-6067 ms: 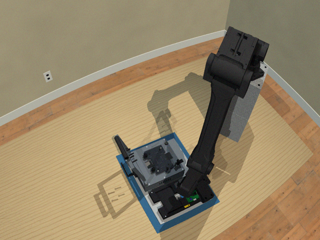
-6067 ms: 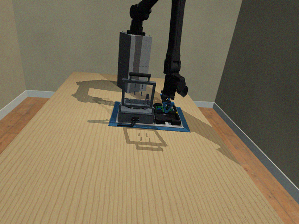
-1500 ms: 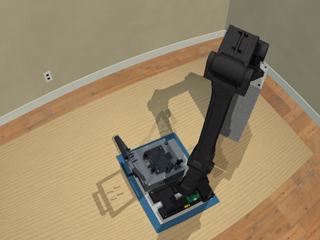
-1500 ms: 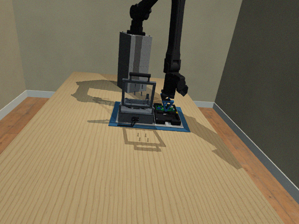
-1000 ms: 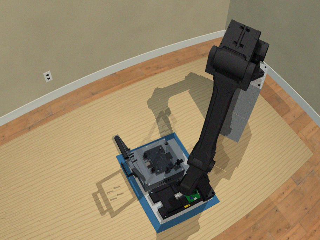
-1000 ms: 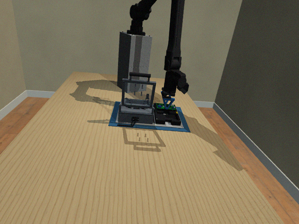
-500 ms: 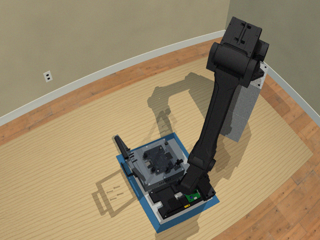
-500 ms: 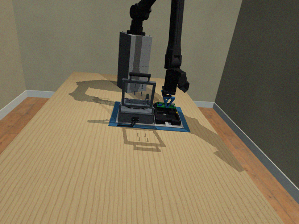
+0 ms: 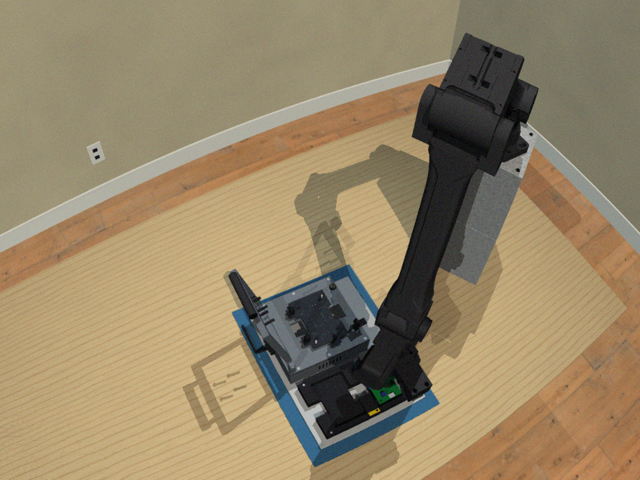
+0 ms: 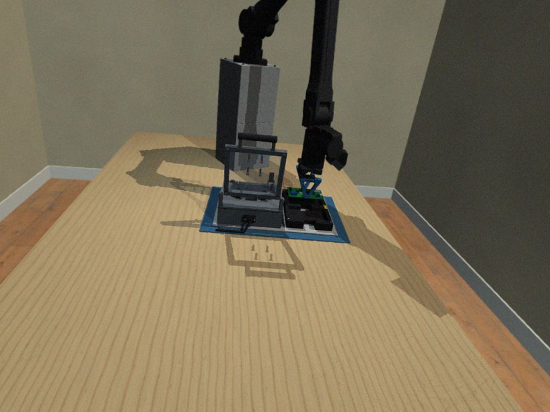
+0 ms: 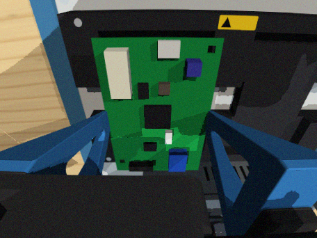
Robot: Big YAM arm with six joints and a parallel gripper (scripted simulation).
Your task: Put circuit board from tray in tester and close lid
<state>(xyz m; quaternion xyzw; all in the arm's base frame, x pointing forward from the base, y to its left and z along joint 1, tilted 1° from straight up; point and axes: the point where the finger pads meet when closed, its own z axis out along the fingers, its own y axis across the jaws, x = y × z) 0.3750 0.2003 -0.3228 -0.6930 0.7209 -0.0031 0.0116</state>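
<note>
The green circuit board [image 9: 396, 388] [image 10: 290, 190] [image 11: 122, 122] is face up between the blue fingers of my gripper [image 10: 307, 196] [image 11: 157, 117], which is shut on its two long edges near the middle. The board is lifted out of its pocket, a little above the black tray [image 10: 308, 224] [image 11: 73, 45]. Its end with the cream-white connector [image 11: 118, 74] points to the tray side with the yellow label. The grey tester [image 9: 330, 356] [image 10: 249, 216] stands beside the tray. Its lid [image 10: 226, 170] is open and upright, and the hook [image 9: 358, 324] stands on the edge opposite the hinge. Its plate carries no board.
The lid's handle [image 9: 241, 294] [image 10: 257, 137] stands high on the tester's hinge side. The tray's other pocket holds nothing. Tester and tray stand on a blue mat [image 9: 312, 454] [image 10: 339, 238]. A black cable [image 10: 231, 231] lies by the tester. The arm's grey pedestal [image 10: 227, 111] stands behind.
</note>
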